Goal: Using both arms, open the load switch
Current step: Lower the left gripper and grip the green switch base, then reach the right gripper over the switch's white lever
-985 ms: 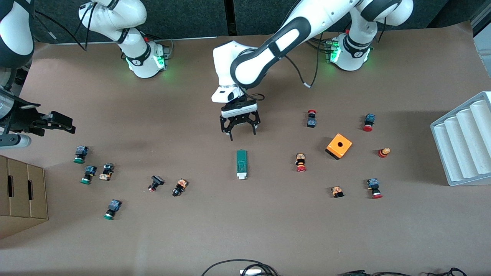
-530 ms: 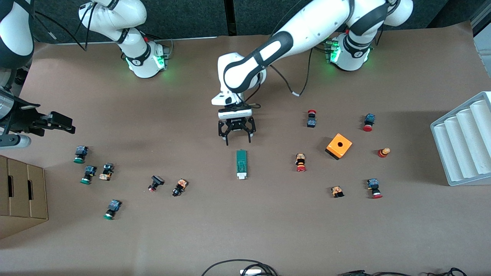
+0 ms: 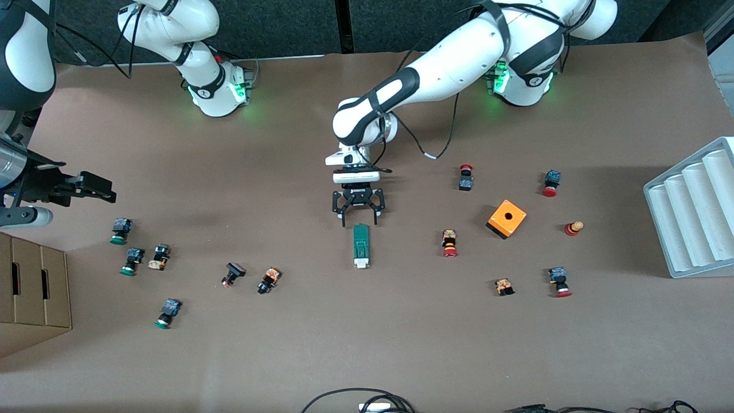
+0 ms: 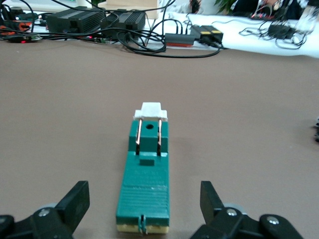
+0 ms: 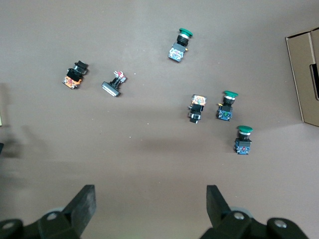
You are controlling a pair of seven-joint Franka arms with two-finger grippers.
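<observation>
- Two white jointed arms reach over a brown paper-covered desk [image 3: 367,344]; the load switch [image 3: 360,246] serves as the landmark.
- The load switch lies flat near the middle of the desk, its long axis running toward the front camera, its white sliding piece [image 3: 360,263] at the end nearer that camera.
- The left hand [image 3: 358,221] sits just over the switch's green end, the end farther from the front camera; its black fingers are spread apart, grasping nothing.
- In the left wrist view the switch [image 4: 146,184] lies between the two fingertips [image 4: 75,199], one to each side with clear desk showing between finger and block.
- Whether the fingertips touch the desk is hard to tell.
- The switch is a narrow rectangular block of dark-green plastic with a ribbed patch, a small round hole, two thin copper-coloured rails and a pale underside edge; the white piece [image 4: 151,110] is a stepped tab.
- The right hand [image 3: 94,186] waits well away from the switch, over the right arm's end of the desk, fingers released and empty.
- An orange cube [image 3: 507,218] with a round hole in its top sits toward the left arm's end from the switch.
- Small push-buttons with red caps [image 3: 450,244] lie on that same side; green-capped ones [image 3: 120,231] lie toward the right arm's end.
- A cardboard box [image 3: 31,289] and a white ridged tray [image 3: 697,209] stand at the two ends of the desk.
</observation>
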